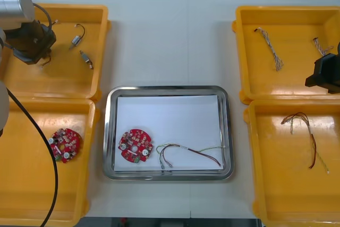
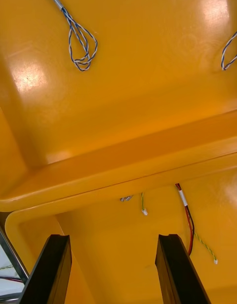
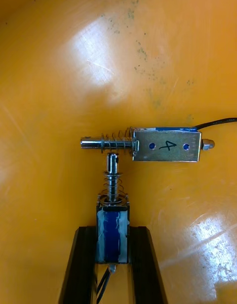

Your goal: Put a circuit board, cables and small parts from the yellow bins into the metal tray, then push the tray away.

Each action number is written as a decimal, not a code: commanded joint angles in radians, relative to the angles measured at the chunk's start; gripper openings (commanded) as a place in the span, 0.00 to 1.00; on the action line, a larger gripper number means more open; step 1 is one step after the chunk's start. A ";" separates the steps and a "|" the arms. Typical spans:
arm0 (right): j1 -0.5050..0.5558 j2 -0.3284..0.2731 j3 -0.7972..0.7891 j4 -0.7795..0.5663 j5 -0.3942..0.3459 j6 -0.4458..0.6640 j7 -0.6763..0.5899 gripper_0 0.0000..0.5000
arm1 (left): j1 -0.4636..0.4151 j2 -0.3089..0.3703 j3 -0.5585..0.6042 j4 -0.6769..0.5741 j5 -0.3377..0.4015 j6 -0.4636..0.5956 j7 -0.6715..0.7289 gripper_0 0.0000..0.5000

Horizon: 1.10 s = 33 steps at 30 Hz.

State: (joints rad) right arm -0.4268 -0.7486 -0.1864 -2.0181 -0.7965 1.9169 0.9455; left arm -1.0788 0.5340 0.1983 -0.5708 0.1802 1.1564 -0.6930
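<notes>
Left tool (image 3: 113, 235) is gripping one small part (image 3: 112, 217); right tool (image 2: 113, 239) is hanging open, empty; tray (image 1: 109, 131) is holding one board (image 1: 135, 145), one cable (image 1: 187, 151).

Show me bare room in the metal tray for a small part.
The metal tray is bare across its far half. Its near strip is crowded: circuit board left, red and yellow cable beside it. Left gripper, shut on a small metal part, is in the far left bin; right gripper, open, over the right bins.
</notes>
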 commanded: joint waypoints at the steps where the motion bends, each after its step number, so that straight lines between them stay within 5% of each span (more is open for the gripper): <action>1: -0.020 -0.014 0.031 -0.008 0.016 0.003 -0.010 1.00 | 0.011 -0.011 0.015 -0.011 -0.008 -0.010 0.006 0.00; 9: -0.052 -0.006 0.058 0.022 0.043 0.003 -0.008 1.00 | 0.010 -0.008 0.015 -0.026 -0.011 0.019 -0.006 0.00; 33: -0.153 0.006 0.059 0.329 0.134 -0.180 -0.004 1.00 | 0.042 0.040 0.026 -0.512 0.059 0.563 -0.253 0.00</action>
State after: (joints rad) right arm -0.5438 -0.7470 -0.1370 -1.7077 -0.6807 1.7722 0.9455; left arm -1.0686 0.5343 0.1983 -0.9877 0.2223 1.6786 -0.8349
